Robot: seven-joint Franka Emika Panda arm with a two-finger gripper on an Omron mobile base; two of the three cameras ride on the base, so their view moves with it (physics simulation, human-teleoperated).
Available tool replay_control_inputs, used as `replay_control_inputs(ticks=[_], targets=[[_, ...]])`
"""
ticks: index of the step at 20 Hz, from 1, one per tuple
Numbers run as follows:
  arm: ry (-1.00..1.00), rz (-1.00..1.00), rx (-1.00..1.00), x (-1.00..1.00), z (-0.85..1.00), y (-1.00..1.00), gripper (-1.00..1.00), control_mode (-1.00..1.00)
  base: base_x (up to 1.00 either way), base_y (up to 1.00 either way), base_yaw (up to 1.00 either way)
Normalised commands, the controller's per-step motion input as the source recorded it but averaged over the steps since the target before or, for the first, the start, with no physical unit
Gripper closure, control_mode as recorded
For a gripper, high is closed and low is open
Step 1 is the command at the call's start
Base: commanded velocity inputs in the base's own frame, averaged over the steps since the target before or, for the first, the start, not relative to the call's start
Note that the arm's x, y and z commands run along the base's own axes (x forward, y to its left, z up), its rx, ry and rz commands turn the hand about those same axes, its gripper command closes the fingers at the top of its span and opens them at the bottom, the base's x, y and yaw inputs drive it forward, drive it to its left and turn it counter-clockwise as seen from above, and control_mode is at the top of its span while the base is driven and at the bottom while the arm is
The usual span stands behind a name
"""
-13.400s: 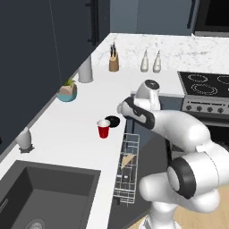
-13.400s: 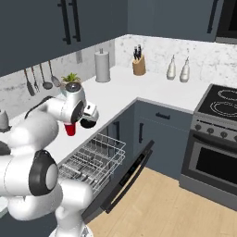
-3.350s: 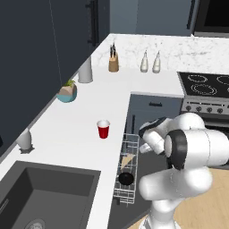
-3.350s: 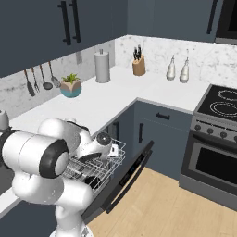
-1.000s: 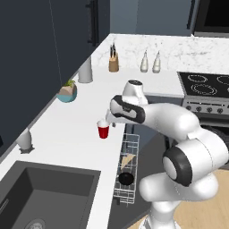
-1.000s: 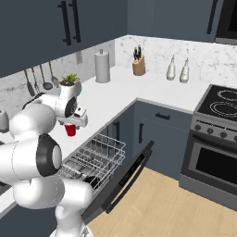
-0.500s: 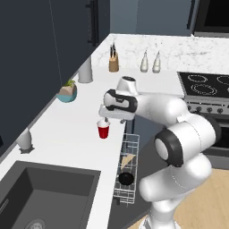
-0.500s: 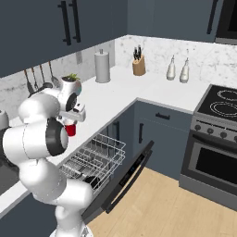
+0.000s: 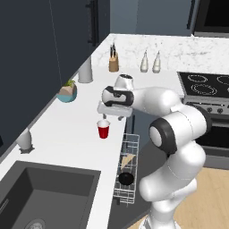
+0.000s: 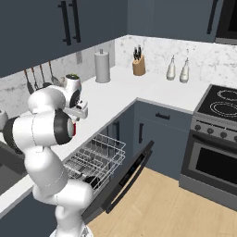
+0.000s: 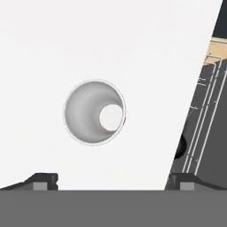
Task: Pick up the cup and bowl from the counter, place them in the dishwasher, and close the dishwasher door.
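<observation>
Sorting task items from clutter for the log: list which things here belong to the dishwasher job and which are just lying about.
Job: cup, bowl already in the rack, dishwasher, dishwasher door, counter, open tool above the cup.

Lying about: knife block, two bottles, planter, white cylinder, oven.

We are in a home kitchen: a white L-shaped counter (image 9: 67,129) with a marble backsplash (image 10: 152,48) runs under dark blue-grey cabinets (image 10: 41,28) across the upper left of the right base view. A stove (image 10: 217,120) stands at the right edge, a sink (image 9: 40,192) at the lower left of the left base view, and an open dishwasher (image 10: 99,159) with its wire rack sits below the counter. A knife block (image 9: 113,64) stands near the top centre.
</observation>
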Motion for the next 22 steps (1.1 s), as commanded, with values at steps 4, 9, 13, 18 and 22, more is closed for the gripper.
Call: replay_control_inputs(ticks=[4, 9, 13, 18, 22], targets=[[0.0, 0.0, 0.0, 0.34, -0.24, 0.03, -1.0, -1.0, 0.0, 0.0, 0.0], [0.0, 0.0, 0.0, 0.39, -0.34, 0.04, -1.0, -1.0, 0.0, 0.0, 0.0], [0.0, 0.0, 0.0, 0.39, -0.31, 0.12, -1.0, -1.0, 0.0, 0.0, 0.0], [0.0, 0.0, 0.0, 0.02, -0.25, 0.05, -1.0, -1.0, 0.0, 0.0, 0.0], [0.0, 0.01, 0.0, 0.0, -0.36, 0.0, -1.0, -1.0, 0.0, 0.0, 0.0]])
